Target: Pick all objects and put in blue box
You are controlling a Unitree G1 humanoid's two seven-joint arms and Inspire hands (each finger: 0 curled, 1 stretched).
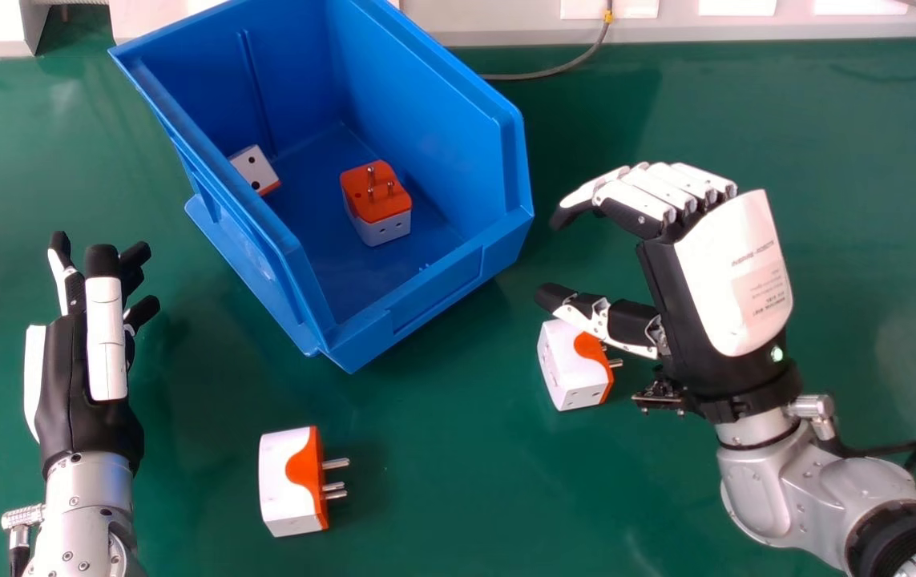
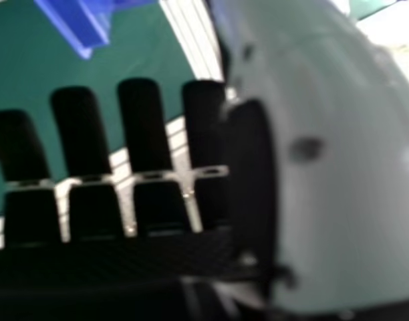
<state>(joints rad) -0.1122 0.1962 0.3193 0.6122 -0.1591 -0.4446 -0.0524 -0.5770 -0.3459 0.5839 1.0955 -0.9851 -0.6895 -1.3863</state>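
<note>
Orange-and-white adapter (image 1: 568, 370) sits near the right hand (image 1: 734, 280), arched, thumb and fingers slightly apart.

blue box (image 1: 433, 120): top cut off | white-orange plug (image 1: 254, 168): partly behind wall | right hand view: blurred box, probably

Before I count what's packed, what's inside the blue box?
Two white and orange plug adapters lie in the blue box. Its near left wall hides part of its floor, so anything there can't be seen.

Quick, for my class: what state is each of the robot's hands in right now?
Left hand: open, holding nothing.
Right hand: partly closed, holding nothing.
</note>
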